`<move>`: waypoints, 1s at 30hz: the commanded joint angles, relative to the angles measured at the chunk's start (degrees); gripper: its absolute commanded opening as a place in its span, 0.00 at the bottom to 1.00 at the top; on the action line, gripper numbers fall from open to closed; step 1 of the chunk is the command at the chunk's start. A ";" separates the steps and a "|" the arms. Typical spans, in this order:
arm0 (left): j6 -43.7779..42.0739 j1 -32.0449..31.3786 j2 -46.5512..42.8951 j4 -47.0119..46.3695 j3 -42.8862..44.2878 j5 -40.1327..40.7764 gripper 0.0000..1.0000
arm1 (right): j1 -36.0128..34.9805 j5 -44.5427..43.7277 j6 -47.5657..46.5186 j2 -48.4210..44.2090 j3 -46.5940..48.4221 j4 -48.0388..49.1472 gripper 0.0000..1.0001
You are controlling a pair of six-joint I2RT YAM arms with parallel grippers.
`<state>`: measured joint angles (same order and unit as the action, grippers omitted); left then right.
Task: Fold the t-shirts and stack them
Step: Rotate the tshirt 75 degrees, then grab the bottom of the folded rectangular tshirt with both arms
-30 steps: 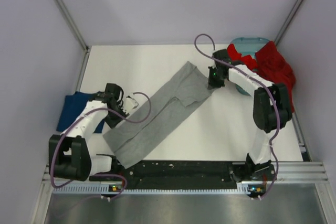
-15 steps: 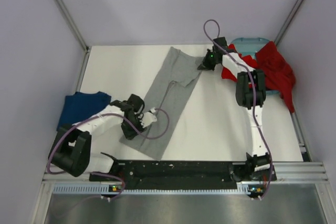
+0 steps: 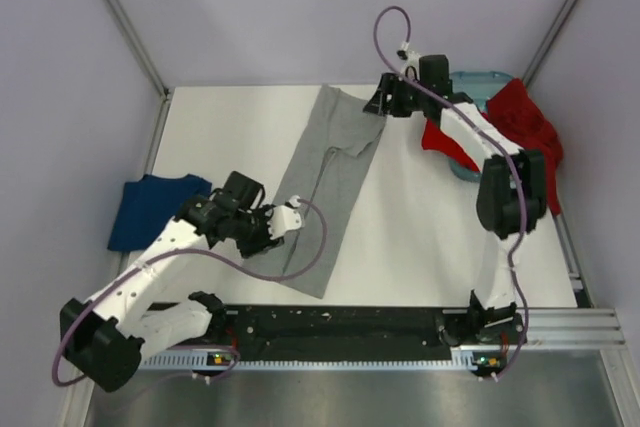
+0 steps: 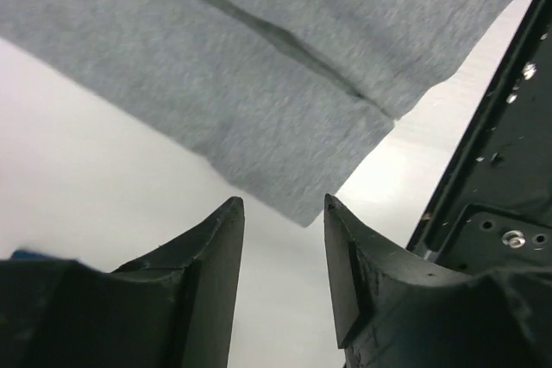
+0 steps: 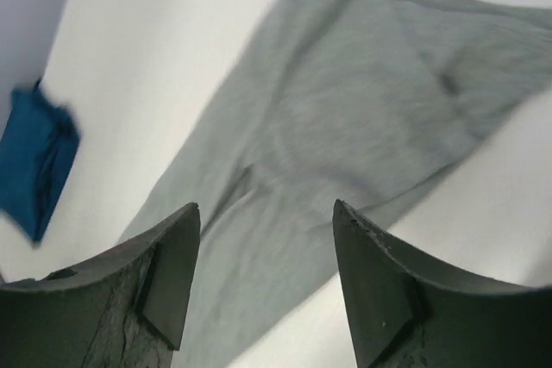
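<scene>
A heather-grey cotton t-shirt point(image 3: 330, 182) point(image 4: 259, 58) point(image 5: 345, 144) lies flat on the white table point(image 3: 430, 237) as one long narrow strip, folded lengthwise and slightly slanted; a crease runs along it and its near corner is squared off. Well to the left of the grey shirt's near half sits a dark navy blue t-shirt point(image 3: 150, 209) point(image 5: 34, 161), bunched into a rough square. To the right of the grey shirt's far end stands a teal plastic basket point(image 3: 470, 78); crumpled bright red t-shirts point(image 3: 525, 127) fill it and spill over its rim onto the table. The left gripper point(image 3: 272, 227) point(image 4: 283, 204) hovers at the grey shirt's near left edge, fingers parted with nothing between them; the right gripper point(image 3: 378, 102) point(image 5: 266, 206) hangs over the grey shirt's far right corner, fingers spread wide and empty.
</scene>
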<state>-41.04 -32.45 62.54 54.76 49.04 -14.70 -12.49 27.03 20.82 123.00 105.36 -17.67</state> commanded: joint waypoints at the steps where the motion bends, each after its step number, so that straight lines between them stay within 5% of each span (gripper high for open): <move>1: -11.50 5.72 -2.96 4.91 -0.68 -1.92 0.48 | -7.80 11.80 -15.00 -27.67 -27.05 26.92 0.63; 5: -24.06 10.90 -4.18 -0.77 -10.34 2.99 0.50 | -16.40 18.58 -27.63 -42.55 -51.17 39.11 0.64; 9: -28.39 13.72 -4.71 -5.28 -15.73 4.78 0.51 | -29.84 19.82 -51.63 -50.39 -63.77 26.67 0.64; 14: -33.58 13.99 -7.52 -0.89 -16.68 -4.28 0.54 | -42.94 12.55 -59.83 -53.56 -69.06 16.47 0.63; 23: -33.32 13.38 -6.56 -10.81 -23.63 -0.77 0.56 | -54.74 -5.13 -58.45 -42.60 -69.51 25.40 0.57; 30: -32.97 12.94 -5.50 -12.31 -24.95 0.81 0.56 | -57.38 -6.63 -55.89 -31.87 -65.81 28.39 0.51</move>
<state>-72.69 -19.07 55.66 45.93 26.76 -14.79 -67.96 22.87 -35.97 87.90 36.25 5.72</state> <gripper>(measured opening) 0.557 0.507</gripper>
